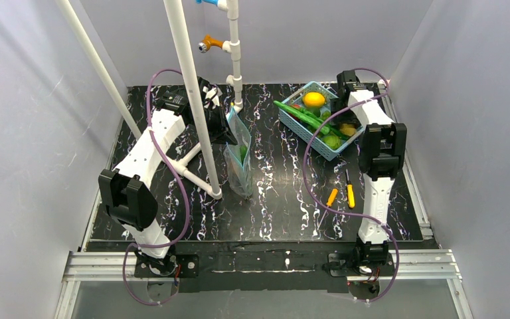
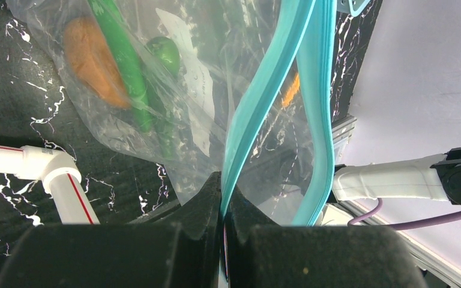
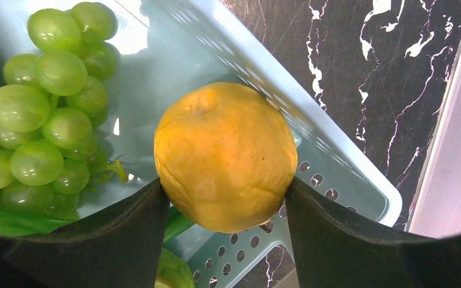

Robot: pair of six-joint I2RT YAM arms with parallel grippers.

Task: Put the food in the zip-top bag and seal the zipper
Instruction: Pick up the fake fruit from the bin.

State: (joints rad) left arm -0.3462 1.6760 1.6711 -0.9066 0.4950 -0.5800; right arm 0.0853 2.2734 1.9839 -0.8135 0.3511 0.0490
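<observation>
Black marbled counter (image 1: pixel 272 199), grey walls. White label (image 2: pixel 183 66) inside the zip-top bag (image 1: pixel 240 159), print too blurred to read. Your left arm (image 1: pixel 149 146) reaches to counter centre. Left fingers (image 2: pixel 192 216) are clenched on the zipper (image 2: pixel 264 90), with the bag upright and orange and green food inside. Your right arm (image 1: pixel 378 146) stretches to the basket (image 3: pixel 336 168) at 1 o'clock. Right fingers (image 3: pixel 96 240) press both sides of the yellow-orange fruit (image 3: pixel 225 159), grapes (image 3: pixel 42 120) at its 9 o'clock.
</observation>
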